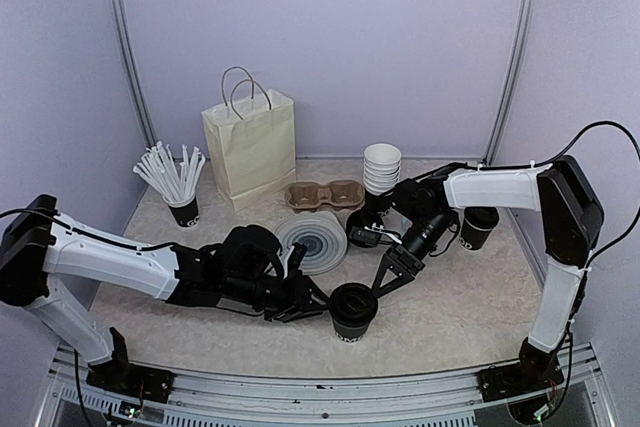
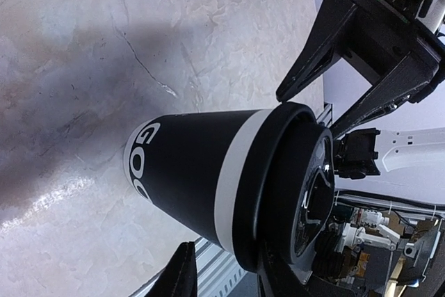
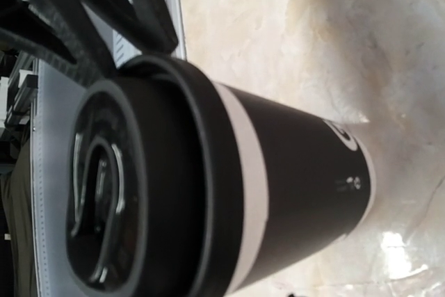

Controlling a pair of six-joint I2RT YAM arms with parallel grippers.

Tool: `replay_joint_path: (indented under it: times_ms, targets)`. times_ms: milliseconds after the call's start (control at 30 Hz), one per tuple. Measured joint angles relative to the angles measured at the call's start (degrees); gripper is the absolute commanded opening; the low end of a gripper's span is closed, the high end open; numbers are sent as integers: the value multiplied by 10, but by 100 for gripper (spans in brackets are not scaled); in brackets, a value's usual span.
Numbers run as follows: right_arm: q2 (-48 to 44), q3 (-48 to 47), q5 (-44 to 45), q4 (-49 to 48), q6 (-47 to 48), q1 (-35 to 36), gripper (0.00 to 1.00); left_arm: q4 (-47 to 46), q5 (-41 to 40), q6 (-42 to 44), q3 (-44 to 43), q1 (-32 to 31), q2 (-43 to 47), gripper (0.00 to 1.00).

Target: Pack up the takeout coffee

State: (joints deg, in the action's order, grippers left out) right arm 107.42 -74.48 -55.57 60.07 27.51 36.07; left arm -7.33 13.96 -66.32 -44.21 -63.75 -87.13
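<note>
The takeout coffee (image 1: pixel 353 309), a black paper cup with white lettering and a black lid, stands upright on the table near the front centre. My left gripper (image 1: pixel 318 304) is open at the cup's left side, its fingertips low by the cup and lid in the left wrist view (image 2: pixel 229 279). The cup (image 2: pixel 201 179) lies just beyond those fingertips. My right gripper (image 1: pixel 388 275) is open and empty, just behind and right of the lid; its fingers (image 2: pixel 316 46) spread beside the lid. The cup (image 3: pixel 278 186) fills the right wrist view, where my own fingers are hidden.
A cream paper bag (image 1: pixel 250 147) stands at the back. A cardboard cup carrier (image 1: pixel 323 194), a stack of white cups (image 1: pixel 381 167), a round blue-grey dish (image 1: pixel 312 240), a black cup of white sticks (image 1: pixel 175 187) and another black cup (image 1: pixel 478 229) stand around.
</note>
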Motion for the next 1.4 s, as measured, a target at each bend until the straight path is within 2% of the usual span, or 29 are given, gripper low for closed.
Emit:
replay_joint_path:
  times_ms: [300,467,733,967,1033,1233,1400]
  targets:
    - [5,0,-5,9,1,-11,36,-47,49,9,-11,9,-39,21]
    - [10,2,-13,13,0,-14,35,-61,75,10,-14,14,-51,21]
    - [12,26,-28,6,-27,-19,34,-17,80,41,-35,17,-72,21]
    - [27,27,-51,17,-47,-24,32,-86,111,51,-8,28,-83,24]
    - [27,25,-50,25,-46,-24,31,-54,103,66,-28,24,-84,25]
    - [15,19,-25,50,-35,-30,35,142,14,131,-148,-10,-96,29]
    - [-7,18,12,38,-28,-31,40,199,-50,160,-183,-23,-95,35]
